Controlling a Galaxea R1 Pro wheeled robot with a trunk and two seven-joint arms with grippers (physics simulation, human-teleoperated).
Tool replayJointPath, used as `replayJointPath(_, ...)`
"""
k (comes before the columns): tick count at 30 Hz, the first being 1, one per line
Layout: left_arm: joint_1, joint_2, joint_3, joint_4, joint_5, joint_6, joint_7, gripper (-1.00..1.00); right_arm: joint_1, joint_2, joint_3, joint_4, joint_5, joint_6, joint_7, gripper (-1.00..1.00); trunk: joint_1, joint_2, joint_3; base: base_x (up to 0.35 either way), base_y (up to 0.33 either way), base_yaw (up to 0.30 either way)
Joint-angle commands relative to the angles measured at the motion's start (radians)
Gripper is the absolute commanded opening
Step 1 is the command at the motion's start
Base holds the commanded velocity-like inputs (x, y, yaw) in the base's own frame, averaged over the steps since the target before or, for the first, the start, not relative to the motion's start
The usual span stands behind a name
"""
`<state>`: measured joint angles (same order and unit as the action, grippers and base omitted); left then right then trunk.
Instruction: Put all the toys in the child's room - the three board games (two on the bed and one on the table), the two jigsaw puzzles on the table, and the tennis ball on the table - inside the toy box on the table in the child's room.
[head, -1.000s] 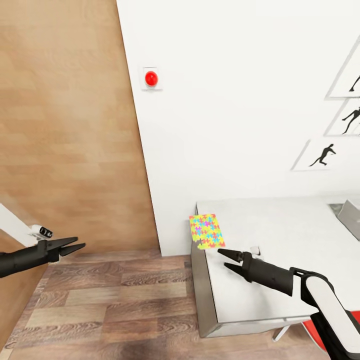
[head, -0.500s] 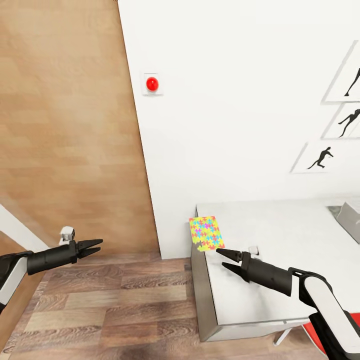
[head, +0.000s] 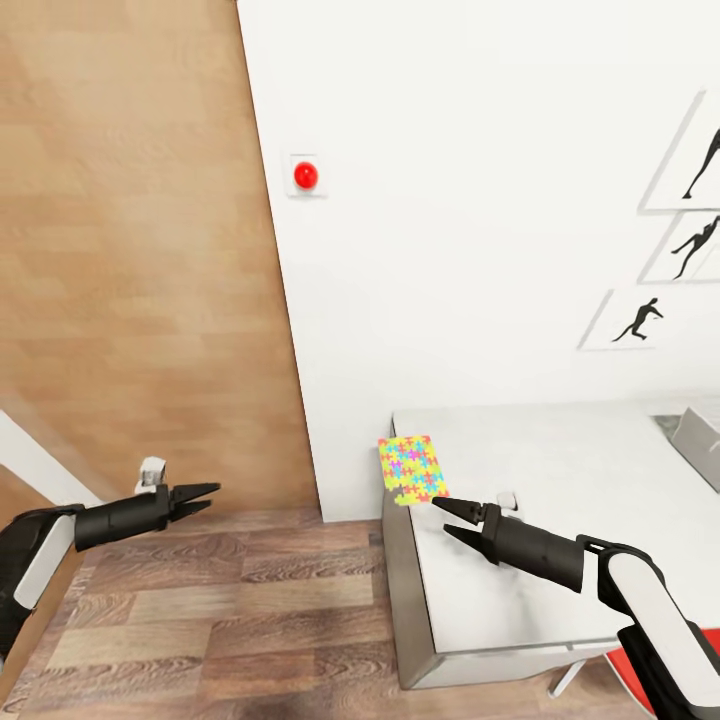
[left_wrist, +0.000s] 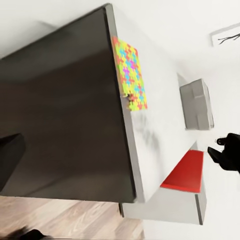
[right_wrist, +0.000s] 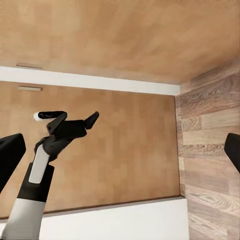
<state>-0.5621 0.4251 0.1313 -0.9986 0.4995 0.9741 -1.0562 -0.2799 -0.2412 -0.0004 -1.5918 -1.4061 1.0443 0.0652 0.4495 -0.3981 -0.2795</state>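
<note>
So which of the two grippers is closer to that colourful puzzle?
The right gripper. It hangs over the table, just short of the puzzle at the table's corner, while the left gripper is out over the wood floor.

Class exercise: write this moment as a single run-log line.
jigsaw puzzle: overhanging table corner | right hand: open, beside puzzle | left hand: open, empty, above floor | toy box: far end

The thin flat jigsaw puzzle sheet (head: 412, 468) has interlocking pieces in yellow, pink, blue, orange and green, and it lies on the pale grey-white table (head: 560, 480) with a dark grey side. The wall (head: 480, 200) is white, with a red round button (head: 305, 176) and black silhouette pictures (head: 690, 240). The floor (head: 230, 610) is brown-grey wood plank, the door panel (head: 130, 250) light brown wood, and the chair seat (left_wrist: 187, 172) red.
</note>
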Motion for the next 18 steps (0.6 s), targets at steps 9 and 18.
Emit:
replayJointPath(9, -0.002, -0.095, -0.004, -0.001, 0.002, 0.020, 0.264, 1.00, -0.001, -0.001, -0.001, 0.000, 0.006, 0.003, 0.010, 1.00, 0.001, -0.002, 0.006, 0.000, 0.000, 0.000)
replayJointPath(18, -0.004, -0.126, -0.004, -0.002, 0.000, 0.020, 0.331, 1.00, -0.001, -0.001, 0.000, 0.000, 0.007, 0.003, 0.010, 1.00, 0.001, -0.002, 0.008, 0.000, 0.000, 0.000)
